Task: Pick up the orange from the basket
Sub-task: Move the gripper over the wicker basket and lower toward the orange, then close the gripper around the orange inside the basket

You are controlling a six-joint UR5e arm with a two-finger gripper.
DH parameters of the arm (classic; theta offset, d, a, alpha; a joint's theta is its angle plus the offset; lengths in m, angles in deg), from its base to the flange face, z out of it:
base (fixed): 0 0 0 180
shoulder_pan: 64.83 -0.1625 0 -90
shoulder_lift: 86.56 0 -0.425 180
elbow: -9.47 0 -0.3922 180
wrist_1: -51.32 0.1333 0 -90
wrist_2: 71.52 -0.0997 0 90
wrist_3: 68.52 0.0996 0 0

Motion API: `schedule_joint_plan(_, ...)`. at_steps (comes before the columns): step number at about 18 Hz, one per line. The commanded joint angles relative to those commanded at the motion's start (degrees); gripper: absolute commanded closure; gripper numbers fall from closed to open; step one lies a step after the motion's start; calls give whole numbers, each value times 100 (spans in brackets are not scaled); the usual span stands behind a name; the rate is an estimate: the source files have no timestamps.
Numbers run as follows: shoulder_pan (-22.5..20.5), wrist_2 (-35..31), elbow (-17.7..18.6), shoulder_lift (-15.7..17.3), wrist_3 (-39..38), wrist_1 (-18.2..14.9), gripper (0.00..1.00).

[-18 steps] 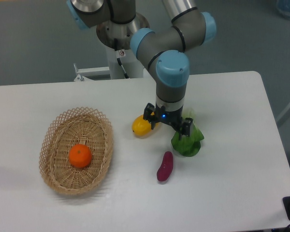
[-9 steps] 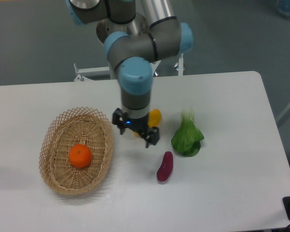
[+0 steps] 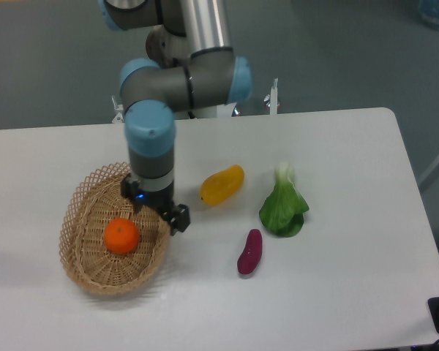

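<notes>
Orange point(image 3: 122, 235) sits in basket point(image 3: 84, 274) at worktop point(image 3: 351, 292) left. Tool point(image 3: 155, 208) over basket's right rim. Mango point(image 3: 222, 184), leafy green point(image 3: 284, 208), eggplant point(image 3: 249, 252) lie right of basket.

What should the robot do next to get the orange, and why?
Probably slide a little further toward the camera's left, then lower. The pincer hangs over the basket's right rim, while the orange sits beside it near the basket's middle, untouched. Centring over the fruit first should keep the fingers from catching the wicker.

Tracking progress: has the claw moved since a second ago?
Yes. The claw moved left, from beside the bok choy to over the basket rim.
</notes>
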Motion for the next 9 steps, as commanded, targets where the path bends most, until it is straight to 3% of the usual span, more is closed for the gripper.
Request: schedule_joint_plan(9, 378, -44, -141, -352, -149, 0, 0)
